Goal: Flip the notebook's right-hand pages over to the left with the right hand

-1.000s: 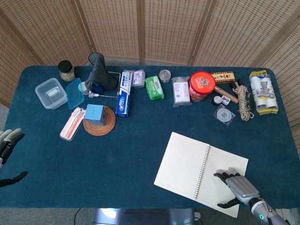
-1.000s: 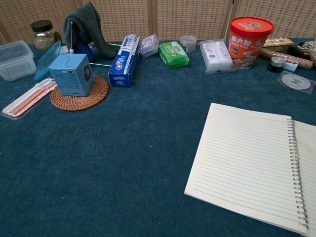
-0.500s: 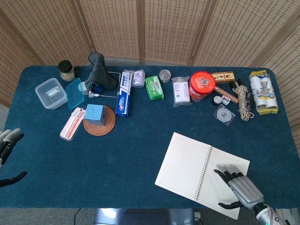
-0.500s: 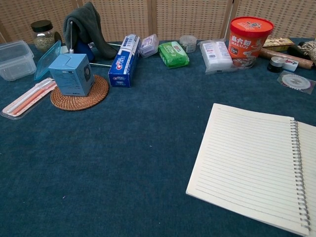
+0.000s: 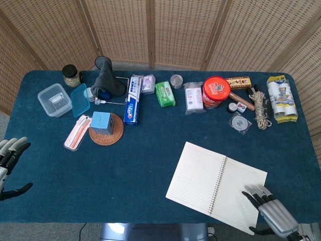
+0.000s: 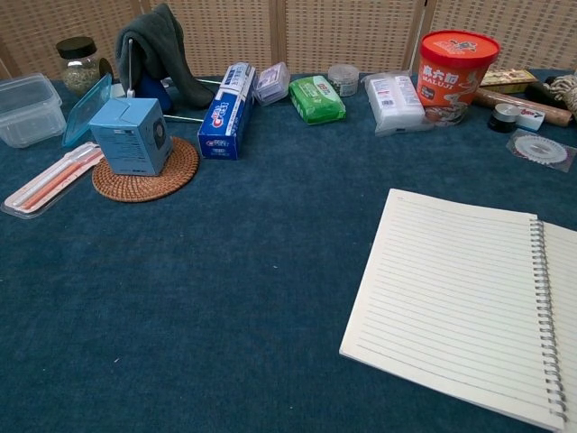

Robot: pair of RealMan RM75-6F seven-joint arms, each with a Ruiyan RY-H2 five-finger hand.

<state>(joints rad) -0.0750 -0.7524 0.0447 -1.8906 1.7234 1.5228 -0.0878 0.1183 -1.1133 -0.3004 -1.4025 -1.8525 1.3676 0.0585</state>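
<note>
White lined notebook (image 5: 215, 186) lies open, spiral slanting away; we see right hand (image 5: 269, 213) spread on its near corner, left hand (image 5: 9, 159) open.

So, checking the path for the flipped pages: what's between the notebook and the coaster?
Only bare blue cloth between the notebook and coaster; both views show it.

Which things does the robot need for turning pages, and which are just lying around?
Needed: notebook, right hand.

Just lying around: red tub, toothpaste box, blue box, rope, plastic container, left hand.
</note>
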